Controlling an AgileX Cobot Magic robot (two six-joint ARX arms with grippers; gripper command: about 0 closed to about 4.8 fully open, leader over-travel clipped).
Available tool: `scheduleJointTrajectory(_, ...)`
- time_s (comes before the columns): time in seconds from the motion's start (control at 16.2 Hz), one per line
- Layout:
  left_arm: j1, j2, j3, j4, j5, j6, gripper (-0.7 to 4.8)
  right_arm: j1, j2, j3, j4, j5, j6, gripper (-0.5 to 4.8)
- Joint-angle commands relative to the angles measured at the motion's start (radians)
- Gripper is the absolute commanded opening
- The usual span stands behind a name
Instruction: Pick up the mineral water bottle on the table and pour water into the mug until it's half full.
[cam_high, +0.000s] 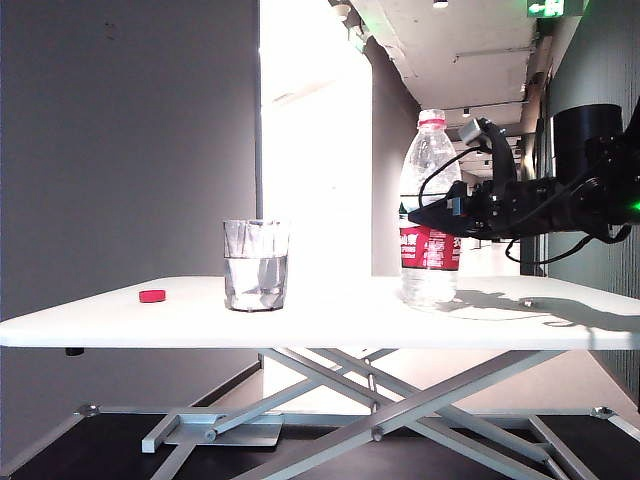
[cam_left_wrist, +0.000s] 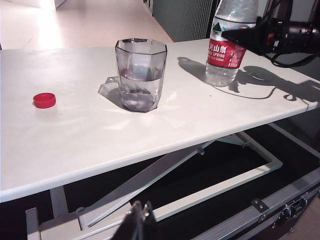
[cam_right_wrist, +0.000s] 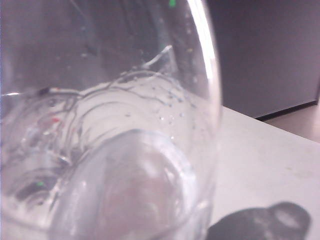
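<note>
mineral water bottle (cam_high: 430, 215) upright, mug (cam_high: 256, 265) half-full

White flat tabletop (cam_high: 330, 325) on grey scissor-lift frame carries small red cap (cam_high: 152, 295), clear faceted tumbler (cam_high: 256, 265), tall clear red-labelled bottle (cam_high: 430, 215), upright.

Red-white label (cam_high: 430, 248); red cap (cam_high: 152, 295); white table (cam_high: 330, 318).

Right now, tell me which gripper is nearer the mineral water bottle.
Right. The right gripper is at the mineral water bottle, reaching in from the right at label height. The left gripper hangs back short of the table's near edge, well away from it.
</note>
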Motion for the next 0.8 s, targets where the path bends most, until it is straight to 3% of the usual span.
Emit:
scheduleJointTrajectory(0.06, -0.002, 0.0, 0.001, -0.002, 0.012, 0.005, -0.05, 0.005, 0.005, 0.008, 0.064, -0.001, -0.006, 1.57)
scheduleJointTrajectory(0.31, -0.002, 0.0, 0.001, -0.002, 0.012, 0.008, -0.05, 0.005, 0.008, 0.008, 0.058, -0.002, -0.013, 1.7)
scheduleJointTrajectory(0.43, -0.002, 0.0, 0.001, -0.002, 0.012, 0.009, -0.05, 0.005, 0.008, 0.008, 0.041, -0.001, -0.013, 2.85)
scheduleJointTrajectory(0.55, -0.002, 0.0, 0.001, -0.002, 0.012, 0.009, -0.05, 0.005, 0.008, 0.008, 0.029, -0.002, -0.013, 3.43)
scheduleJointTrajectory(0.62, -0.002, 0.0, 0.001, -0.002, 0.012, 0.009, -0.05, 0.005, 0.008, 0.008, 0.029, -0.002, -0.013, 4.3)
scheduleJointTrajectory(0.68, -0.002, 0.0, 0.001, -0.002, 0.012, 0.009, -0.05, 0.005, 0.008, 0.008, 0.029, -0.003, -0.013, 4.79)
scheduleJointTrajectory(0.8, -0.002, 0.0, 0.001, -0.003, 0.012, 0.01, -0.05, 0.003, 0.008, 0.008, 0.043, -0.046, -0.016, 4.79)
